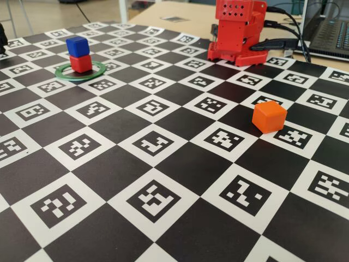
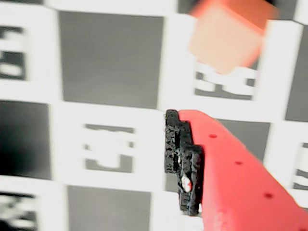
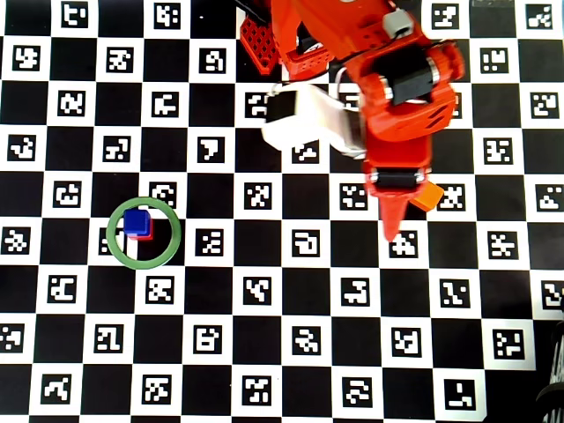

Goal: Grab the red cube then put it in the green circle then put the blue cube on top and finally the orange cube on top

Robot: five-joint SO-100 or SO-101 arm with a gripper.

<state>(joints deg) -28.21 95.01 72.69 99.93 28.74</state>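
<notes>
On the checkered bench (image 3: 264, 370), the blue cube (image 3: 135, 220) sits on the red cube (image 3: 145, 231) inside the green circle (image 3: 112, 238). The claw (image 3: 390, 231) points downward in the picture, well apart from them, and the orange cube (image 3: 426, 196) shows partly just right of it.

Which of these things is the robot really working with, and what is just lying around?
Part of the job:
small red plastic cube
small blue plastic cube on top of it
thin green ring around both
bright orange plastic cube
red two-finger gripper

Just lying about:
laptop
black cables
</notes>
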